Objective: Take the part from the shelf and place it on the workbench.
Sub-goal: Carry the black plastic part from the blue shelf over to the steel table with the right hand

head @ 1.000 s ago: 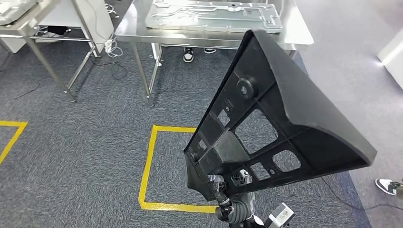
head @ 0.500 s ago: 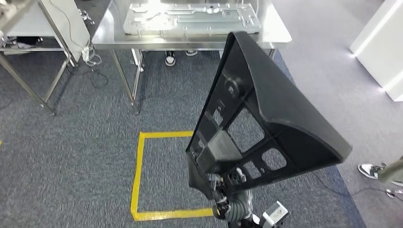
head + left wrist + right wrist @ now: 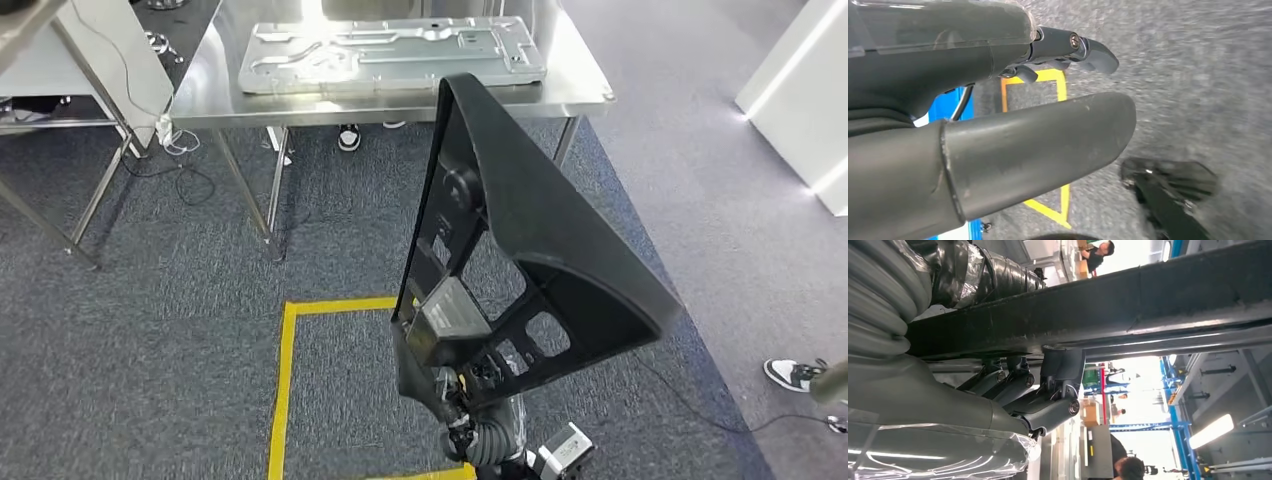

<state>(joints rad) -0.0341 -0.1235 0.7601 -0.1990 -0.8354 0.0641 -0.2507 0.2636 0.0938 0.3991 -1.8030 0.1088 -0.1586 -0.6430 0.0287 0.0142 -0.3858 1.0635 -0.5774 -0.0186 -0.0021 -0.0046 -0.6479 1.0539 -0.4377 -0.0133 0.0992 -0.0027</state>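
Right fingers (image 3: pixel 1048 390): curled up against the black underside of the part, pressed to its edge in the right wrist view; they grip it.
Right hand (image 3: pixel 470 405): low in the head view, near the robot, clasping the part at its lower corner, with the silver forearm running down out of the picture below it.
Part (image 3: pixel 530 250): a large black moulded panel, roughly triangular, with ribs and cut-out windows on its inner face; it stands tilted up from the right hand, narrow end far and high, broad end swinging out to the right. It is in the air above the carpet, apart from the workbench, its top edge overlapping the bench's near rim in the picture.
Left hand (image 3: pixel 1013 125): fingers loosely apart and extended, thick grey thumb forward, darker fingers beyond it; nothing in them. It hangs above the carpet.
Workbench (image 3: pixel 580 85): a steel table at the far side, legs on the carpet.
Metal plate (image 3: pixel 390 52): a pressed silver sheet lying flat on the workbench top.
Yellow tape (image 3: pixel 290 370): a taped square outline on the grey carpet, near the robot, left of the part.
Person's shoes (image 3: pixel 348 136): on the floor under the workbench; another shoe (image 3: pixel 795 375) at the right edge.
Second steel table (image 3: pixel 40 25): far left, cables trailing beside its leg.
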